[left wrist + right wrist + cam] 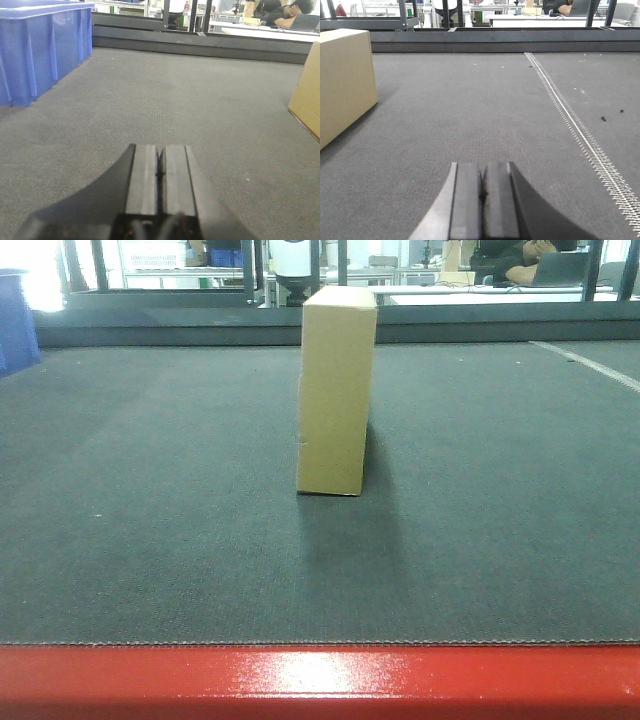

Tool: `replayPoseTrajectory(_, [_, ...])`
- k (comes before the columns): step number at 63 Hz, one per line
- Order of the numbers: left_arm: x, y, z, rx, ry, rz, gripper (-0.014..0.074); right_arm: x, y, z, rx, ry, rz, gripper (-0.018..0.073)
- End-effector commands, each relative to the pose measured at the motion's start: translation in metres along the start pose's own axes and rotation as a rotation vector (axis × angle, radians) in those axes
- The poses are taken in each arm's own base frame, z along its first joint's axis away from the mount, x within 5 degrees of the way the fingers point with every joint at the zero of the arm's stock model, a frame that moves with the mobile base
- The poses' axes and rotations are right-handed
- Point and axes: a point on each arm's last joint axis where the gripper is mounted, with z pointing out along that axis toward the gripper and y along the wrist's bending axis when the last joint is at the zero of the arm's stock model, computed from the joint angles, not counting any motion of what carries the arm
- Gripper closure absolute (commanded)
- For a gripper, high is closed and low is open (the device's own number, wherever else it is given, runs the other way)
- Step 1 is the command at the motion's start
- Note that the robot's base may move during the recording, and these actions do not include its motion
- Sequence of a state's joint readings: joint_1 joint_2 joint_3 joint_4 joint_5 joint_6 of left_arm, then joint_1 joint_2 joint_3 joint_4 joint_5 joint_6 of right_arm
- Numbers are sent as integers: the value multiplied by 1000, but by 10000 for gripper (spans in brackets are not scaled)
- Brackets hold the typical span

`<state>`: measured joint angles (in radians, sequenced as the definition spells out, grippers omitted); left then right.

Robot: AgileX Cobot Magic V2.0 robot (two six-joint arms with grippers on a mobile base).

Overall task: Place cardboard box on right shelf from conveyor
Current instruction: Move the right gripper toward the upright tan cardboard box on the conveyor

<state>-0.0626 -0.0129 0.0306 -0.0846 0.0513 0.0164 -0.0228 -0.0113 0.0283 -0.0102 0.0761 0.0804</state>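
One cardboard box (337, 390) is stood upright, narrow end forward, at the centre of the front view on the conveyor (150, 540). The left gripper (160, 172) and right gripper (482, 190) are each seen with pads pressed together and nothing held. The box is cut off at the frame edge in both wrist views. A blue bin (40, 50) is set on the belt at upper left, and a blurred workshop is seen behind.

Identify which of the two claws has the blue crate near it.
The left claw: the blue crate stands ahead on its left. The right claw has no crate in its view.
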Motion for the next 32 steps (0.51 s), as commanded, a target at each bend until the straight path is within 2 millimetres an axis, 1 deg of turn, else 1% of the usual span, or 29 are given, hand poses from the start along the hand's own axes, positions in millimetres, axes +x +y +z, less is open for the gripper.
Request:
replayPoseTrajectory(1, [-10,0,-2,0,-106,-12,715,-10,1,-2,-4,-106,-15,503])
replayPoseTrajectory(32, [-10,0,-2,0,-106,-12,715,-10,1,-2,-4,-106,-15,503])
